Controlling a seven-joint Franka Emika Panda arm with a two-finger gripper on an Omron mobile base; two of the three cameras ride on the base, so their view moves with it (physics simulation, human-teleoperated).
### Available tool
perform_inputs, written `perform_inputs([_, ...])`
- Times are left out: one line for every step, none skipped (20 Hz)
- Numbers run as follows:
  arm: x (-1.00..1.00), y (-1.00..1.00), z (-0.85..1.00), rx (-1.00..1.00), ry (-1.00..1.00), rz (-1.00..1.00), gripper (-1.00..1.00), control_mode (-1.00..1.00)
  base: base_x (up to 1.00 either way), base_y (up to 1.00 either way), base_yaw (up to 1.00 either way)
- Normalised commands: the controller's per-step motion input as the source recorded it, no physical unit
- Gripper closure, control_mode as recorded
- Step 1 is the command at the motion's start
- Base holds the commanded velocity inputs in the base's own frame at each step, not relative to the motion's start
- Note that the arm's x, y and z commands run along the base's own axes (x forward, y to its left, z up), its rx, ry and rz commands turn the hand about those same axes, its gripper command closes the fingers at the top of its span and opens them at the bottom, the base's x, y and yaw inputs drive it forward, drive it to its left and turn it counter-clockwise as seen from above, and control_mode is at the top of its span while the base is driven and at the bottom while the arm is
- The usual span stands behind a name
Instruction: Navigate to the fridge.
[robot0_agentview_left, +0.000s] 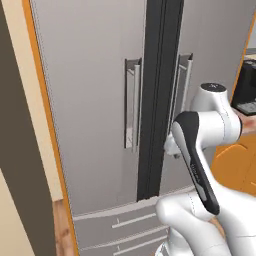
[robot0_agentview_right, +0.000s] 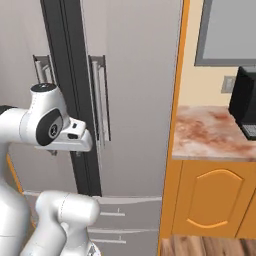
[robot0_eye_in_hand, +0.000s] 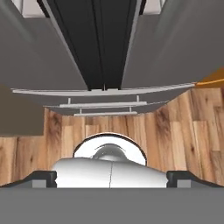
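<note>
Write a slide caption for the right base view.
Robot arm parked squarely before the light-grey two-door fridge, beside an orange cabinet with a marbled countertop.

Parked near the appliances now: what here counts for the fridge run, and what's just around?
For the job:
fridge
its two handles
bottom drawers

Just around:
marble counter
orange cabinet
black appliance
wood floor

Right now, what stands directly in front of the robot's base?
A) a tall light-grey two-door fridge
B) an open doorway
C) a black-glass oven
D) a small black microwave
A: the tall light-grey two-door fridge with its long silver handles rises just beyond the white arm.
</note>
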Motion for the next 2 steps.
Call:
perform_inputs([0.00, 0.00, 0.00, 0.00, 0.00, 0.00, -1.00, 1.00, 0.00, -0.09, 0.01])
perform_inputs([0.00, 0.00, 0.00, 0.00, 0.00, 0.00, -1.00, 1.00, 0.00, -0.08, 0.01])
